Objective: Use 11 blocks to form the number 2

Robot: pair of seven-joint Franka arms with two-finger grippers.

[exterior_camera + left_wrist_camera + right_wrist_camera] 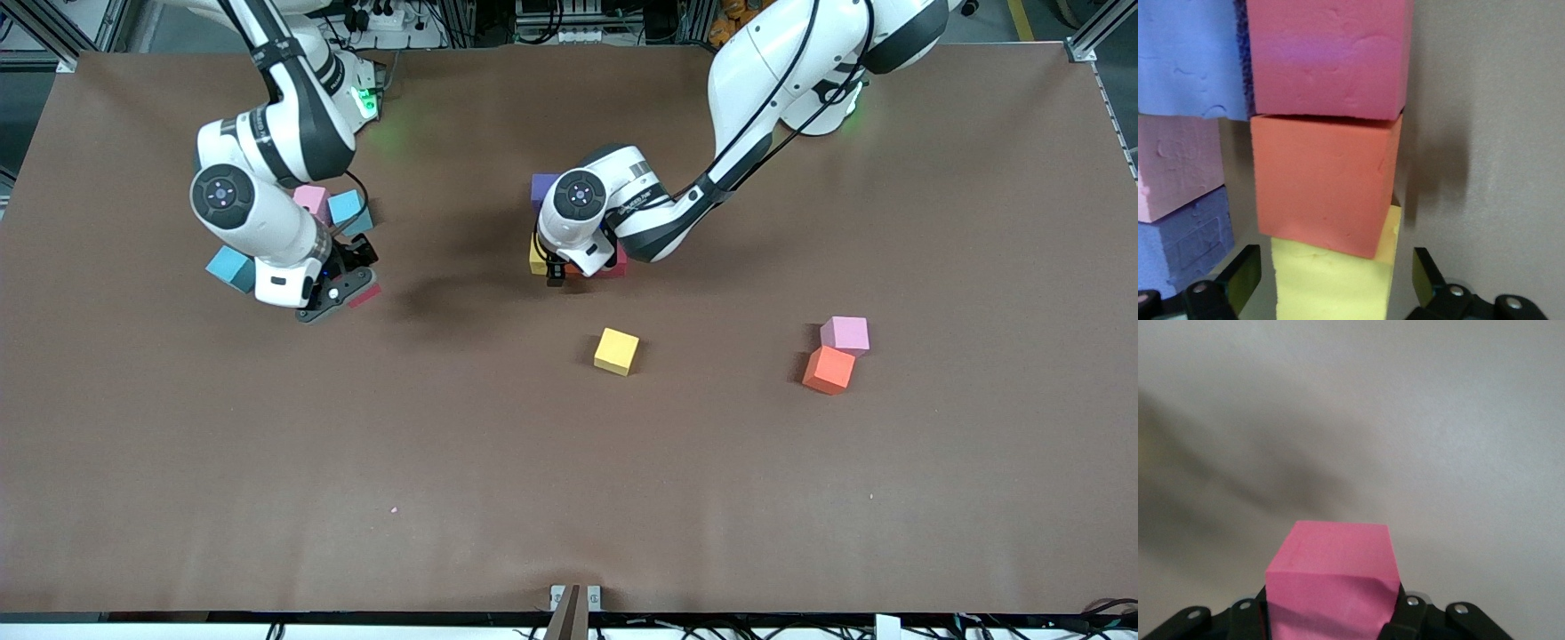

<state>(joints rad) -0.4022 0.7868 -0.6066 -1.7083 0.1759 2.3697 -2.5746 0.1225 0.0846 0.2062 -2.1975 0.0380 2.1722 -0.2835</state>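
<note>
A brown worktop point(569, 498) spreads below me, metal framing and cables along the edge where my bases stand.

My left gripper point(1331, 283) sits low at the middle of the worktop with its fingers point(1238, 277) spread wide, one on each side of a yellow block point(1331, 287) and not pressing it; I judge that block has just been set down. It lies in a row with an orange block point(1321, 187) touching it and a red block point(1328, 57) touching that. Beside the row are a pale pink block point(1175, 167) and purple blocks point(1191, 53). This cluster is the start of the 2 point(544, 189), and my own wrist hides most of it from the front, so I cannot tell how many cubes it holds.

My right gripper point(1331, 613) is clamped on a bright pink block point(1331, 577), lifted over bare worktop toward the right arm's end, probably to be carried to the cluster. Near it lie a pink block point(313, 200) and two blue blocks point(345, 207), one point(231, 267) partly hidden by my arm.

Nearer the front camera a loose yellow block point(616, 350) sits alone. Toward the left arm's end, a pink block point(845, 334) touches an orange block point(829, 369).

All are matte foam cubes, equal in size, slightly pitted.
</note>
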